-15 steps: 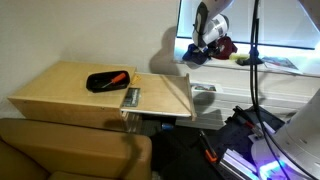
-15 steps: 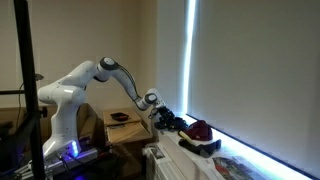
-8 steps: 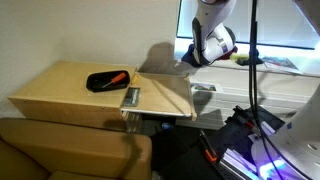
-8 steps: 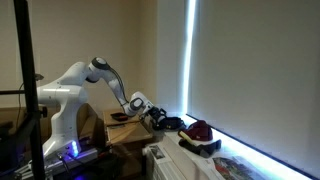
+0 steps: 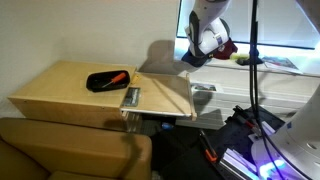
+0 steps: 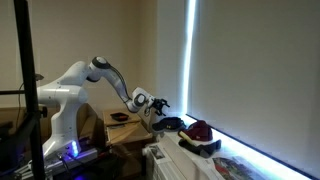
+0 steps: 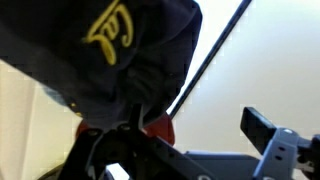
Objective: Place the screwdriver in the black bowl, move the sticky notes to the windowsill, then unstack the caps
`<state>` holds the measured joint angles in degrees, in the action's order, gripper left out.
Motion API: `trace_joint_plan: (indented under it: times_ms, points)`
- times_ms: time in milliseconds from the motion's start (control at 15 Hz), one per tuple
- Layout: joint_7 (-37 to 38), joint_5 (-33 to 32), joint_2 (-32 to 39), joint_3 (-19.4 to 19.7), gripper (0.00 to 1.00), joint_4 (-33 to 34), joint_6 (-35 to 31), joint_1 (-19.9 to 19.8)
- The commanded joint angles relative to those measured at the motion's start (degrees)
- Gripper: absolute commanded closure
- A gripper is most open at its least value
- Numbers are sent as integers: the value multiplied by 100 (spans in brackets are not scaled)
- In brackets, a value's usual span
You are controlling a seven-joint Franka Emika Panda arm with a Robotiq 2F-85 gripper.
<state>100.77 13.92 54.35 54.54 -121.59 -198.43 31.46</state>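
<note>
One dark cap (image 6: 170,123) and one red cap (image 6: 199,129) side by side on the windowsill (image 5: 225,69), we see the fingers (image 6: 161,102) spread wide above the dark cap, holding nothing, one screwdriver (image 5: 117,77) inside one black bowl (image 5: 99,84) on the surface (image 5: 60,96), one sticky notes (image 5: 241,59) pad on the windowsill

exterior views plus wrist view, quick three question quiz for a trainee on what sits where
1. True or false: the orange-handled screwdriver with a thin metal shaft lies inside the shallow oblong black bowl.
2. The small grey rectangular object rests on: A) the white windowsill, B) the light wooden tabletop, C) the brown couch.
3. Fill in: in the wrist view, the embroidered lettering on the dark navy fabric cap is ____.
Key: 1 true; 2 B; 3 yellow.
</note>
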Motion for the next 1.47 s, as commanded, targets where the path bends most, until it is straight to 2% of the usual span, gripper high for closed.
trace_joint_plan:
  times_ms: [0,67,133,200,267,333,400,533,600,800,867,933,1000,1067,1133,1200,1267,1333,1400]
  points:
    - [-1299,-54,-606,-982,0,1142,0,-1224]
    - [-1547,29,-691,-1298,0,1450,1,-1547]
    - [-778,-621,-580,-1249,0,1704,1,-1709]
    - [-1695,188,-737,-1804,0,1936,4,-2090]
    - [-1607,386,-660,-1941,0,2156,8,-2264]
    - [-776,-70,-516,-1756,0,2292,9,-2257]
    - [-727,123,-446,-1788,0,2369,12,-2311]
    - [-885,-60,-732,-1767,0,1603,39,-2289]
    - [-890,96,-555,-1671,0,2082,66,-2216]
    - [-890,63,-553,-1671,0,1761,56,-2242]
    - [-1564,628,-612,-1947,0,1805,56,-2380]
    - [-1564,628,-614,-1948,0,1804,56,-2377]
    - [-947,10,-546,-1666,0,1756,212,-2194]
    - [-908,146,-436,-1538,0,1871,587,-2080]
    - [-924,-76,-575,-1864,0,2057,1202,-2389]
    - [-1522,154,-737,-2547,0,2324,1480,-2955]
    - [-1183,-417,-858,-2977,0,2488,1630,-3403]
    - [-1649,29,-872,-3327,0,2682,1887,-3603]
    - [-1703,57,-835,-3710,0,2933,2116,-3967]
